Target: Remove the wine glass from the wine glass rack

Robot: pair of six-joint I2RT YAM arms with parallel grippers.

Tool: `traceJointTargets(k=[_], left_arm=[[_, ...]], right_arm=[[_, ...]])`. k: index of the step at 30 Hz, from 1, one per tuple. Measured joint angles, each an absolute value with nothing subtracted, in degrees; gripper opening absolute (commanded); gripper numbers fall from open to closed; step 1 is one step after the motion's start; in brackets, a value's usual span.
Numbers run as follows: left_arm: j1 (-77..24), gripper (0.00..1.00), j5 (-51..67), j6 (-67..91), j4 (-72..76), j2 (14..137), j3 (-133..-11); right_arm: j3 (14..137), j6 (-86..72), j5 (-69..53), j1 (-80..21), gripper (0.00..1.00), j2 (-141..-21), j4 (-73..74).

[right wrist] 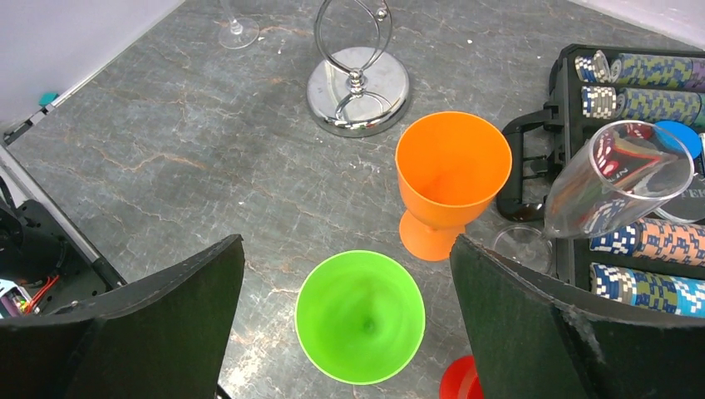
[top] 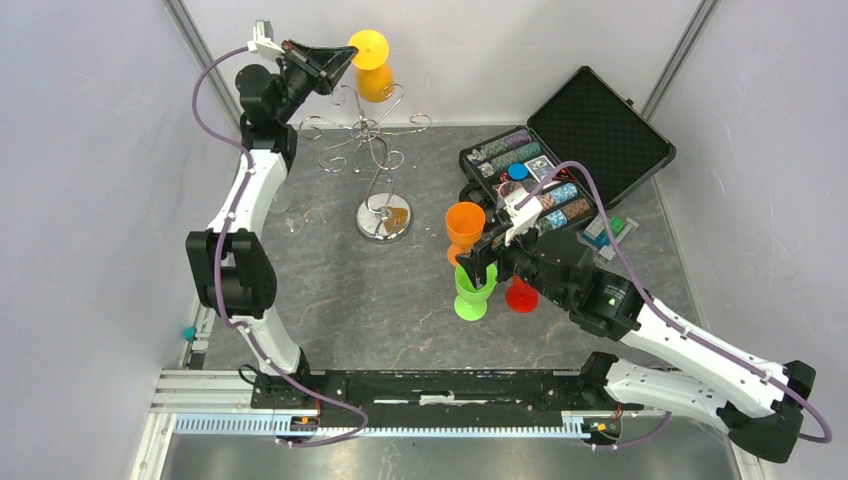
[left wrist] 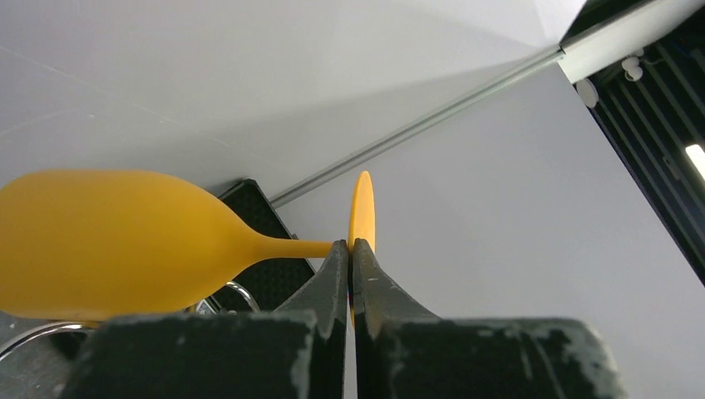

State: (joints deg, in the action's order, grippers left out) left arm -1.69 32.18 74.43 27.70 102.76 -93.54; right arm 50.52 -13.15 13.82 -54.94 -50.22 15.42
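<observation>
- The left gripper (left wrist: 350,249) is clamped on the foot of the yellow wine glass (left wrist: 116,241).
- The glass stands foot up, bowl down, at the back of the wine glass rack (top: 366,135). I cannot tell whether it clears the scroll arms.
- The right gripper (top: 478,262), spread and empty, hovers over a green glass (right wrist: 360,316), well apart from the rack.

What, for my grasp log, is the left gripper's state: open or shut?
Shut. In the left wrist view the left gripper pinches the yellow wine glass by its foot.
</observation>
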Motion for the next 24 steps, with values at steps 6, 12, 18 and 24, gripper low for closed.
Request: traceJointTargets(k=[6,12,18,24], left_arm=[[-1.69,0.02,34.74,75.0,30.44,101.73,-95.09],[-1.72,0.02,36.4,83.22,37.85,98.35,-95.07],[-1.76,0.02,36.56,96.05,43.62,89.38,-91.64],[-2.39,0.02,36.03,107.37,45.71,76.23,-80.42]], right_arm=[[48.8,-13.32,13.78,-54.94,0.98,-48.58,12.73],[46.22,-15.51,13.32,-54.94,0.98,-46.11,5.65],[44.64,-19.16,10.55,-54.94,0.98,-45.87,-8.08],[43.16,-24.25,8.82,-54.94,0.98,-48.14,-26.11]])
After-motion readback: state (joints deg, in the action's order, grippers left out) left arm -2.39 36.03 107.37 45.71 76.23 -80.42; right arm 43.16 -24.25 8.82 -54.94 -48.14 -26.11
